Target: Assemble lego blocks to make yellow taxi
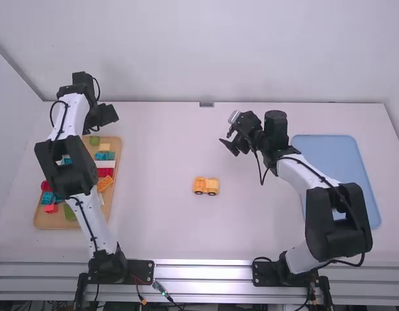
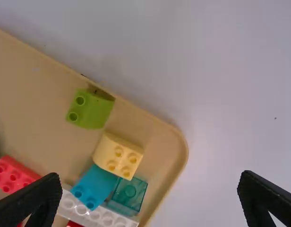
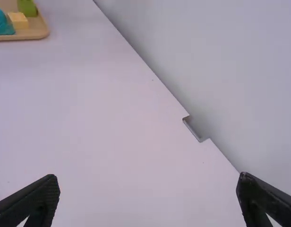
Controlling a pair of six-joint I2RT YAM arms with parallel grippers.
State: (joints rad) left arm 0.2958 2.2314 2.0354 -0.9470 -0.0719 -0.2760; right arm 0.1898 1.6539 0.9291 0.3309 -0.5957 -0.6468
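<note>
Both our left hand and right hand have fingers apart, while the yellow taxi, nearer the right one, looks assembled, perhaps leaving nothing to join.

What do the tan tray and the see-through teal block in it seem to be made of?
Tan tray: matte and evenly coloured with a smooth rounded corner, so possibly wood or a plastic; I see no clear grain to settle it.
Teal block: very likely hard, tinted plastic with a smooth finish, since it looks translucent and has a moulded round stud.
</note>
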